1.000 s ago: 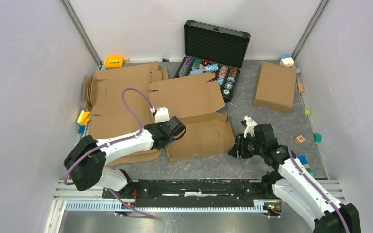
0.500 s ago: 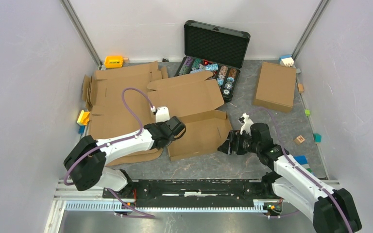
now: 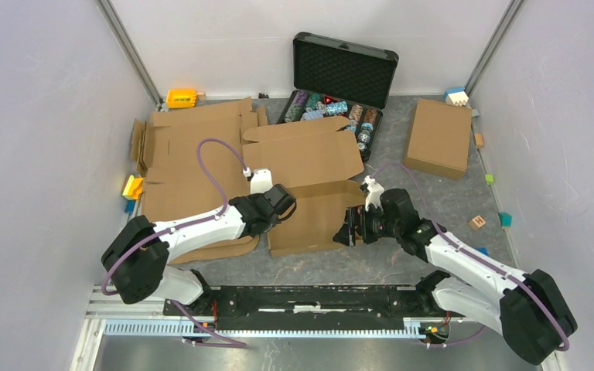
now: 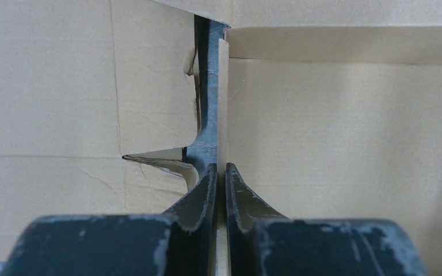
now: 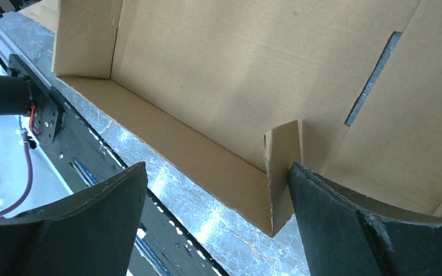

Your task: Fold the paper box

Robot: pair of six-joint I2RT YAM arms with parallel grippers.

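Note:
The paper box (image 3: pixel 313 193) is brown cardboard, half folded in the middle of the table, its lid flap lying open toward the back. My left gripper (image 3: pixel 285 209) is at the box's left wall. In the left wrist view that gripper (image 4: pixel 221 168) is shut on the thin upright edge of the wall (image 4: pixel 223 103). My right gripper (image 3: pixel 349 230) is at the box's right front corner. In the right wrist view it (image 5: pixel 218 190) stands wide open, and the raised corner tab (image 5: pixel 282 167) sits between the fingers, close to the right finger (image 5: pixel 345 224).
An open black case (image 3: pixel 344 73) with coloured chips stands at the back. A closed brown box (image 3: pixel 438 137) lies at the right, flat cardboard sheets (image 3: pixel 186 154) at the left. Small blocks (image 3: pixel 478 222) and a yellow toy (image 3: pixel 180 98) lie near the walls. The base rail (image 3: pixel 309 297) is in front.
My right gripper has moved left to the box's right front corner and opened wide. The left gripper has kept its hold and has not moved.

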